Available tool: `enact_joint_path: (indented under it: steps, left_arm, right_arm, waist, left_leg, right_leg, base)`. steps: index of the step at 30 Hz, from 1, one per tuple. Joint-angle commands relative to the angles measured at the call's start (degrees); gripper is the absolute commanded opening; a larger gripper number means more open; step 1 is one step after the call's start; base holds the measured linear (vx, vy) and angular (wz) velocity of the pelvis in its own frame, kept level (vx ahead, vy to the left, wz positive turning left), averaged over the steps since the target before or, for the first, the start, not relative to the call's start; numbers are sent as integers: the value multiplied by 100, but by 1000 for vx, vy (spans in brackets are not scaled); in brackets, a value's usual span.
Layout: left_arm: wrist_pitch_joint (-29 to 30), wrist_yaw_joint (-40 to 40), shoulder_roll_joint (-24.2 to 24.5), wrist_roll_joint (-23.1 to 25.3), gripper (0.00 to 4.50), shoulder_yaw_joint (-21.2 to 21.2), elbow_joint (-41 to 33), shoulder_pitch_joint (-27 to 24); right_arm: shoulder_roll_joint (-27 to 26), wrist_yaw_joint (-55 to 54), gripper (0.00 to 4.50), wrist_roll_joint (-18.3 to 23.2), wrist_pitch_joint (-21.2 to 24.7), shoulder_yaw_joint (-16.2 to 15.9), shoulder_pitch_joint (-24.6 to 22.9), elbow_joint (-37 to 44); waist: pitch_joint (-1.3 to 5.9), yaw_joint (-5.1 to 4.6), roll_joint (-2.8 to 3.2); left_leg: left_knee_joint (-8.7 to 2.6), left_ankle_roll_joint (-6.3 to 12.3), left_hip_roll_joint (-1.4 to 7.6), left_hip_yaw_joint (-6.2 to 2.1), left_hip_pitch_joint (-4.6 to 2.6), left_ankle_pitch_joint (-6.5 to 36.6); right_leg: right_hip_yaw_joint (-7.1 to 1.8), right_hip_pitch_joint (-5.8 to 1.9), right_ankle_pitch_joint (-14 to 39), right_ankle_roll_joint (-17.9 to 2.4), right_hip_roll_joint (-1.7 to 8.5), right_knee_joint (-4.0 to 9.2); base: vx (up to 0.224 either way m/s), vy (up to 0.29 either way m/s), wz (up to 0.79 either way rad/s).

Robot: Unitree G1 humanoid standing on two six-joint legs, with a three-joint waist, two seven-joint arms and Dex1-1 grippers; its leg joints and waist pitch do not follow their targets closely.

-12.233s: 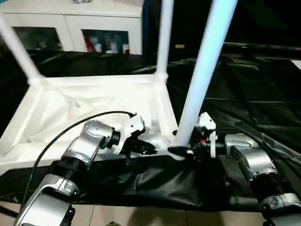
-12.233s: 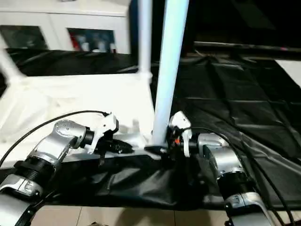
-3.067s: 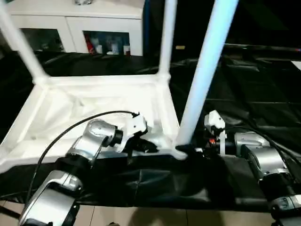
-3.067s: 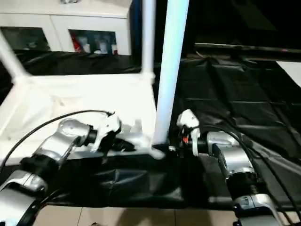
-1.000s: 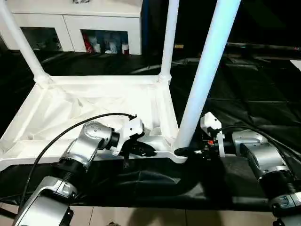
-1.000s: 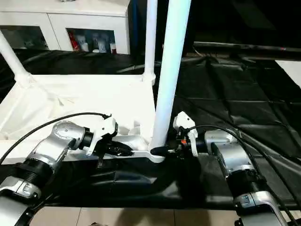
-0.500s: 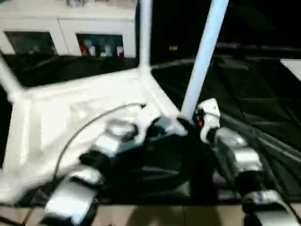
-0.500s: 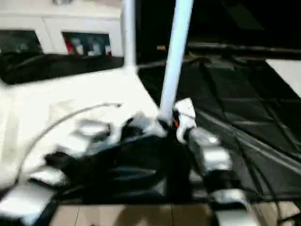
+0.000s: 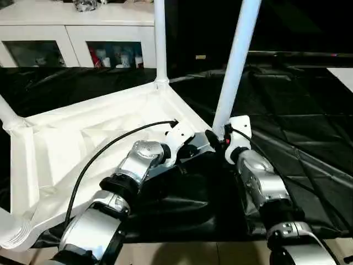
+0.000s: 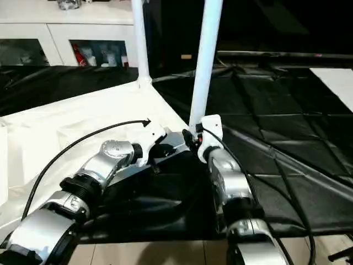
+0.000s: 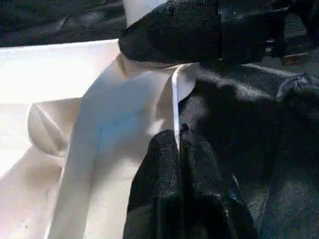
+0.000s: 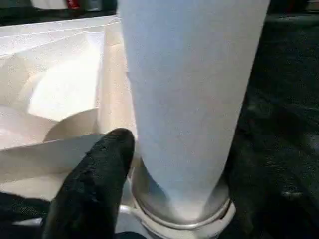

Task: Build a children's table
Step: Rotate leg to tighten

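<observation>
The children's table has swung round; left hand pinches its rim, right hand seemingly straddles a leg.

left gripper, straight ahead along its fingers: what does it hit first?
Likely the right gripper's black finger at the base of the near leg. The left gripper, pinched on the tabletop rim, points along that rim toward the corner socket; depth there is unclear.

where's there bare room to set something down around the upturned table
Bare black sheet lies right of the near leg, out to the picture's edge. Another bare patch lies behind the tabletop, before the cabinet. The near corner is crowded: both grippers meet there.
</observation>
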State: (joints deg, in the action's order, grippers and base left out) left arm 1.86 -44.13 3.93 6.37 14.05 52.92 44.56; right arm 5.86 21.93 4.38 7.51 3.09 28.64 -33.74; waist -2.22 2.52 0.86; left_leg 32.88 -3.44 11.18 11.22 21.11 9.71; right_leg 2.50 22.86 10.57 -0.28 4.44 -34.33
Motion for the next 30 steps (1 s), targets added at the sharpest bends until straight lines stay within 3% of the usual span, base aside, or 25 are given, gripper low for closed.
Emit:
enact_joint_path:
  steps: [1,2,5,6,7,8,9,10,11,12,13,14,15,17,18,19,21,22,24,25,26,27,28,30]
  left_arm:
    - [-514,-291,-126,-91,0,129,-194,10]
    - [-608,-264,-109,-76,0,109,-202,-14]
    - [-629,-275,-74,-124,0,66,-335,-98]
    - [-609,-313,-43,-157,0,57,-458,-161]
    - [-517,-371,19,-246,0,20,-758,-300]
    - [-445,-410,62,-306,0,1,-986,-410]
    - [-263,-429,118,-419,28,-57,-1410,-599]
    - [3,-449,189,-538,44,-124,-1937,-829]
    - [125,-460,222,-587,55,-147,-2175,-934]
    - [425,-483,350,-647,54,-164,-2843,-1247]
    - [440,-484,358,-649,54,-164,-2881,-1266]
    - [645,-499,465,-689,64,-185,-3413,-1532]
    - [780,-483,543,-704,81,-222,-3774,-1722]
    - [982,-486,650,-745,99,-281,-4245,-1970]
    - [1092,-501,702,-777,99,-312,-4468,-2086]
    - [1580,-540,937,-933,113,-432,-5368,-2549]
    - [1961,-597,1152,-1074,128,-519,-6014,-2902]
    - [2144,-609,1264,-1144,138,-564,-6283,-3053]
    - [2811,-681,1715,-1421,144,-832,-7305,-3712]
    - [2811,-681,1715,-1421,149,-832,-7305,-3712]
    - [3005,-703,1860,-1487,149,-965,-7621,-3956]
    - [3297,-739,2069,-1605,172,-1217,-8109,-4375]
    - [3384,-744,2112,-1640,181,-1286,-8250,-4498]
    - [3619,-735,2210,-1714,184,-1503,-8633,-4840]
  right_arm:
    - [140,898,309,287,361,-366,-229,521]
    - [341,1185,309,394,473,-355,-376,794]
    - [719,1682,309,496,461,-426,-661,1249]
    - [930,1997,309,602,592,-496,-820,1528]
    - [1243,2442,309,767,786,-610,-1063,1952]
    - [1438,2716,309,881,928,-685,-1230,2241]
    - [1664,2974,317,1001,1104,-756,-1425,2587]
    - [1843,3159,319,1093,1268,-796,-1557,2849]
    - [1911,3229,319,1130,1333,-811,-1608,2951]
    - [2059,3318,319,1135,1458,-834,-1723,3190]
    - [2064,3320,319,1138,1465,-833,-1726,3200]
    - [2122,3361,319,1203,1585,-819,-1780,3358]
    - [2106,3351,319,1259,1635,-810,-1798,3441]
    - [2060,3337,319,1334,1671,-827,-1821,3543]
    - [2025,3337,319,1367,1672,-845,-1823,3574]
    - [1853,3291,319,1460,1692,-942,-1795,3624]
    - [1699,3243,319,1471,1686,-1030,-1752,3602]
    - [1621,3216,319,1460,1687,-1061,-1718,3572]
    - [1277,3019,319,1424,1659,-1114,-1532,3379]
    - [1277,3019,319,1424,1659,-1114,-1532,3379]
    - [1119,2872,319,1404,1606,-1082,-1423,3237]
    - [854,2644,319,1369,1470,-1026,-1222,2959]
    - [795,2595,319,1361,1425,-1018,-1177,2894]
    - [591,2297,319,1246,1251,-985,-1004,2603]
  waist:
    - [329,61,-97]
    - [335,76,-140]
    - [348,174,-154]
    - [345,171,-178]
    - [336,216,-225]
    - [321,264,-235]
    - [302,283,-264]
    - [255,278,-284]
    - [257,260,-250]
    - [235,249,-275]
    - [219,229,-260]
    - [190,214,-280]
    - [153,230,-313]
    - [87,222,-322]
    - [102,223,-317]
    - [81,211,-335]
    - [45,190,-369]
    - [66,196,-344]
    - [57,205,-407]
    - [12,184,-373]
    - [12,184,-373]
    - [8,149,-439]
    - [-18,142,-413]
    - [-28,129,-410]
  left_leg:
    - [-332,434,176,-79,-74,1307]
    - [-324,525,165,-75,-21,1041]
    - [-287,735,183,-58,-23,733]
    - [-292,752,177,-55,-7,725]
    - [-296,782,183,-62,-14,704]
    - [-284,851,201,-58,-12,749]
    - [-294,867,211,-62,1,764]
    - [-310,866,217,-55,19,904]
    - [-335,765,235,-72,28,994]
    - [-355,687,264,-77,10,1053]
    - [-370,596,296,-79,-4,1127]
    - [-371,558,280,-64,-17,1211]
    - [-396,495,294,-81,-6,1205]
    - [-407,428,274,-56,-37,1339]
    - [-413,384,293,-70,-36,1336]
    - [-439,326,301,-86,-9,1298]
    - [-439,334,278,-66,-14,1260]
    - [-430,299,288,-71,-35,1194]
    - [-411,323,277,-52,-28,1000]
    - [-436,330,265,-47,-19,971]
    - [-436,330,265,-47,-19,971]
    - [-432,310,271,-40,-27,975]
    - [-462,247,263,-45,-8,1069]
    - [-467,145,269,-43,-41,1120]
  right_leg:
    - [-216,-255,1062,-1064,329,464]
    - [-210,-300,696,-1125,323,418]
    - [-200,-303,277,-1254,352,369]
    - [-194,-304,287,-1270,347,364]
    - [-192,-332,341,-1237,349,353]
    - [-198,-328,438,-1205,358,363]
    - [-193,-333,484,-1189,362,359]
    - [-186,-292,737,-1137,365,386]
    - [-180,-274,1036,-1120,386,410]
    - [-175,-252,1109,-1153,382,406]
    - [-185,-212,1131,-1197,361,422]
    - [-182,-181,1211,-1187,341,445]
    - [-188,-198,1205,-1180,350,423]
    - [-211,-141,1443,-1051,330,468]
    - [-215,-163,1420,-1058,352,440]
    - [-218,-172,1400,-1041,366,416]
    - [-221,-126,1362,-1036,320,434]
    - [-221,-131,1246,-1068,321,400]
    - [-221,-117,900,-1134,291,359]
    - [-210,-98,894,-1139,257,371]
    - [-210,-98,894,-1139,257,371]
    - [-222,-97,861,-1199,278,351]
    - [-220,-100,1069,-1175,284,377]
    - [-229,-84,1140,-1118,268,380]
  base:
    - [0,0,0]
    - [0,0,0]
    - [0,0,0]
    - [0,0,0]
    - [0,0,0]
    - [0,0,0]
    - [0,0,0]
    - [0,0,0]
    - [0,0,0]
    - [0,0,0]
    - [0,0,0]
    - [0,0,0]
    - [0,0,0]
    - [0,0,0]
    - [0,0,0]
    - [0,0,0]
    - [0,0,0]
    - [0,0,0]
    - [0,0,0]
    - [0,0,0]
    - [0,0,0]
    - [0,0,0]
    - [0,0,0]
    - [0,0,0]
